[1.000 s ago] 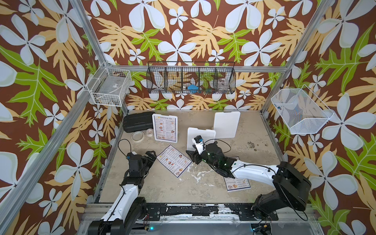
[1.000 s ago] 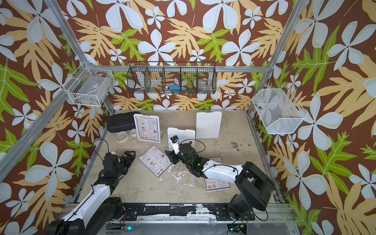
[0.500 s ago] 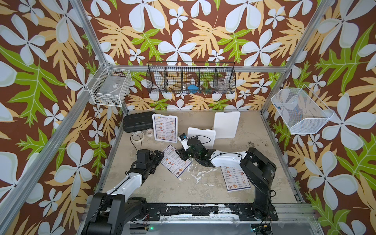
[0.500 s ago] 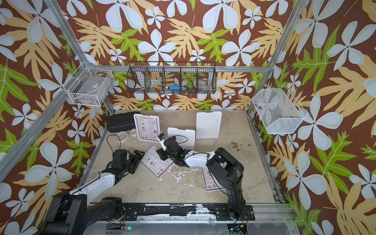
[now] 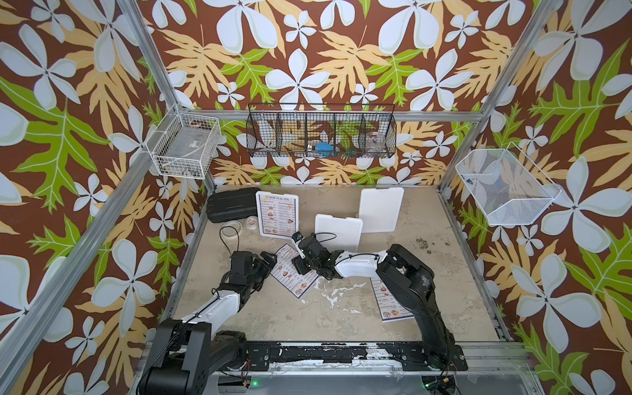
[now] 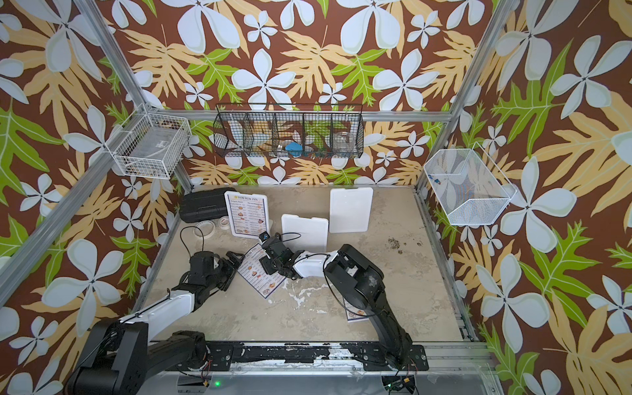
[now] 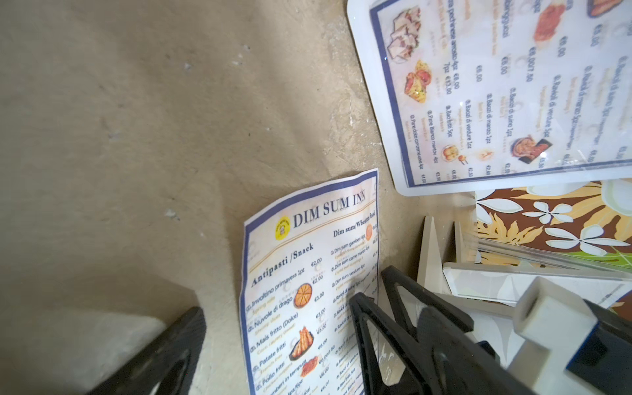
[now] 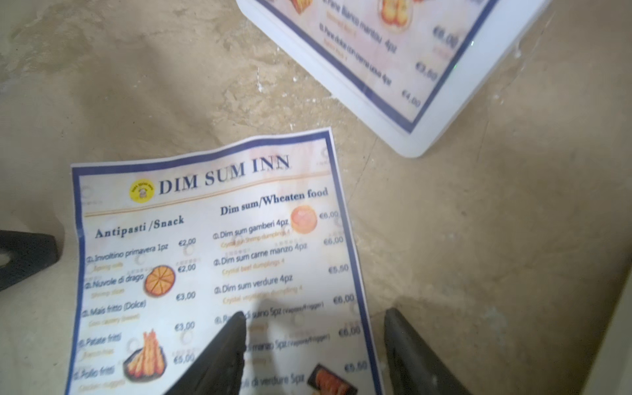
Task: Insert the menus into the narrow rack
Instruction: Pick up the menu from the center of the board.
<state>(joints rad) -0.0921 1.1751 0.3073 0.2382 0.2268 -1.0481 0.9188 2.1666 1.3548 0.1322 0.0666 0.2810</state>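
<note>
Three wire baskets hang on the flowered walls: a white basket [image 5: 184,147] of square grid on the left, a long black basket [image 5: 321,135] split into compartments at the back, and a fine mesh basket [image 5: 506,187] on the right. On the stained, flaking beige table [image 5: 342,318] a ribbed black case [image 5: 228,205] lies far left, with two tape rolls [image 5: 229,229] just beside it. There are three glossy menus. The upright menu [image 5: 277,213] stands in a white rounded frame beside the case, headed "DIM SUM INN". The middle menu [image 5: 289,277] lies flat and askew between the two grippers. Its blue-bordered sheet reads "DIM SUM INN", "Antipasti /Snack" and "Dim sum/Wheaten food", with euro prices and small food photos. The left gripper [image 5: 268,266] sits at its left edge, jaws spread wide and grasping nothing. The right gripper [image 8: 314,314] has its jaws parted too, one finger [image 8: 222,349] over the sheet and the other over bare table past the sheet's edge. Whether it touches the paper I cannot tell. Behind it stand two plain white rounded plates, a low panel [image 5: 338,231] and a tall panel [image 5: 381,208]. The third menu [image 5: 390,304] lies flat, partly hidden under the right arm.
</note>
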